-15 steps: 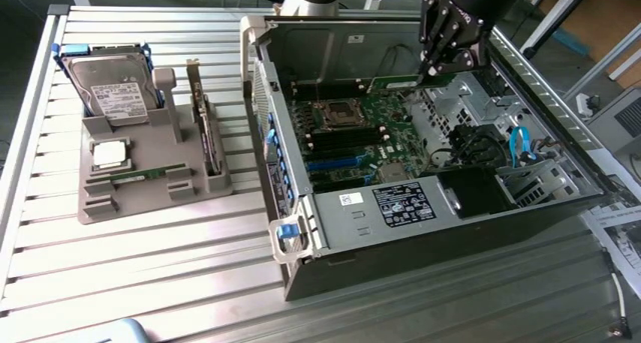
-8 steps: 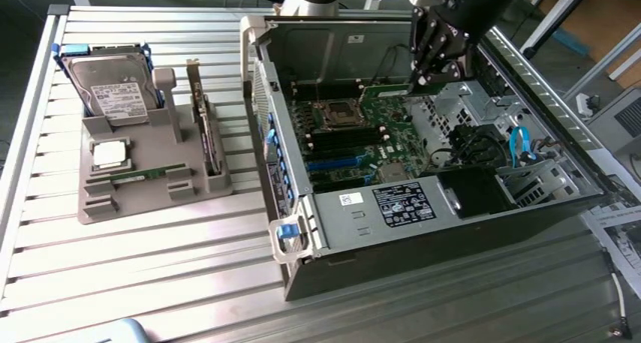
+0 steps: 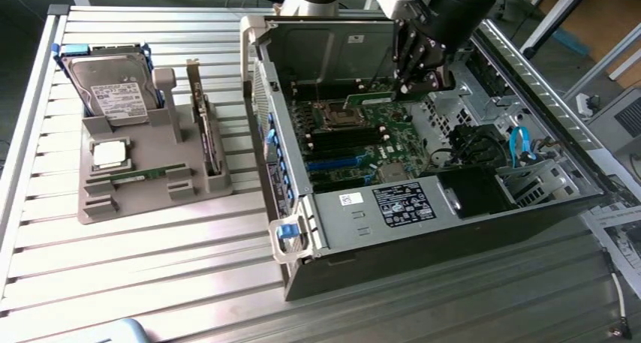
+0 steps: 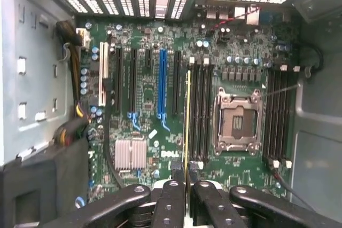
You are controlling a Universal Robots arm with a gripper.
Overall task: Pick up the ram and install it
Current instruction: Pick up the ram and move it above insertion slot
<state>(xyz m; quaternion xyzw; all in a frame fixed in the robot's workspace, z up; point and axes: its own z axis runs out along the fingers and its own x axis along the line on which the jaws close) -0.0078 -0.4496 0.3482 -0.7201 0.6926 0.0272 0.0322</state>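
The ram (image 4: pixel 187 116) is a thin green stick that I see edge-on, running away from my fingertips across the motherboard (image 4: pixel 144 94). My gripper (image 4: pixel 185 173) is shut on its near end. The stick lies in line with the outermost of the black memory slots (image 4: pixel 200 113) beside the empty processor socket (image 4: pixel 236 121). I cannot tell whether it touches the slot. In the exterior view the gripper (image 3: pixel 419 82) hangs inside the open computer case (image 3: pixel 421 230) with the ram (image 3: pixel 373 100) showing green under it, near the case's far wall.
A second bank of memory slots (image 4: pixel 278 116) lies past the socket. On the exterior view's left a grey holder (image 3: pixel 150 193) carries a hard drive (image 3: pixel 112 91), a silver processor (image 3: pixel 108 154), an upright expansion card (image 3: pixel 206 136) and a thin green strip (image 3: pixel 140 175). Cables (image 3: pixel 521 144) crowd the case's right.
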